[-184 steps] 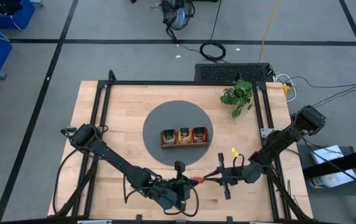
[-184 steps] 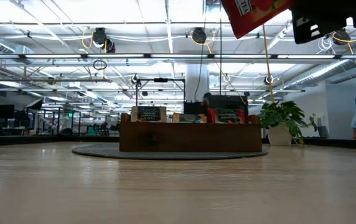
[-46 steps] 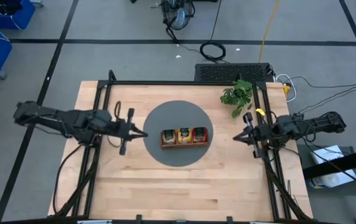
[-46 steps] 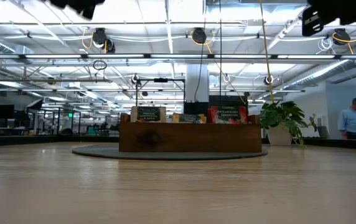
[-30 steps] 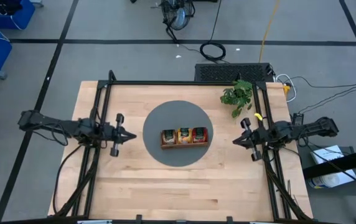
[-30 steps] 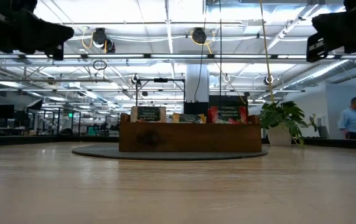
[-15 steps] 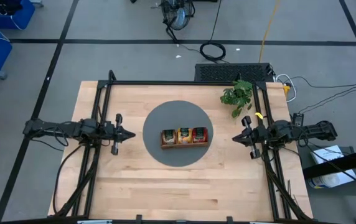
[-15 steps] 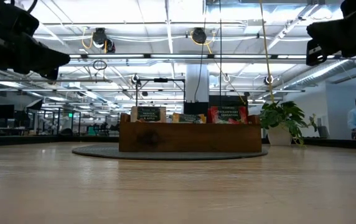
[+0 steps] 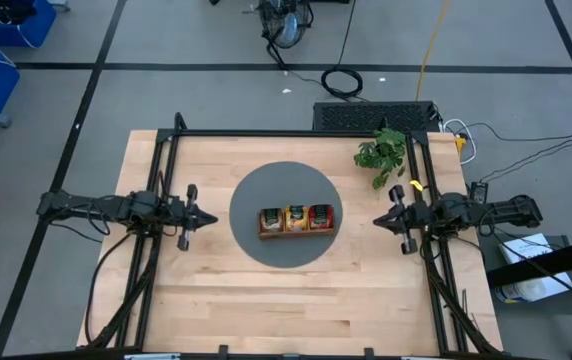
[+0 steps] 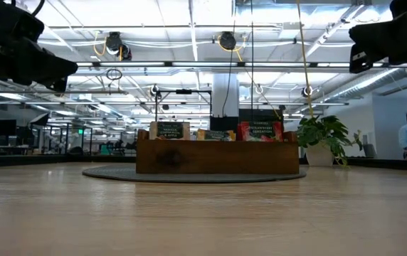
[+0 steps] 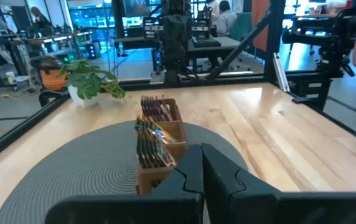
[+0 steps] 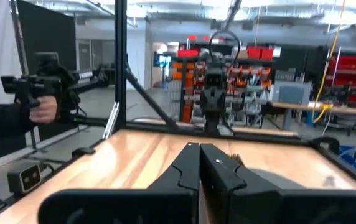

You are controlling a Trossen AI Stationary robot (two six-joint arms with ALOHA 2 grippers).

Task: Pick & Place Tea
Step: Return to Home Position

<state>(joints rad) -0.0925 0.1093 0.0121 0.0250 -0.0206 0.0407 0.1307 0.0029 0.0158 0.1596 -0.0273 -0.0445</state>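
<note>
At opposite table (image 9: 266, 300) sides hang left gripper (image 9: 209, 216) and right gripper (image 9: 378, 222), both pressed closed, empty; tea sachets (image 9: 295, 216) stand in wooden tray (image 9: 296, 235) on grey mat (image 9: 266, 190).

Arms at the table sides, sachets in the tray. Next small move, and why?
Likely just settle both arms at home: the tea sachets stand in the wooden tray, and the left claw and right claw are shut, empty, off the mat.
</note>
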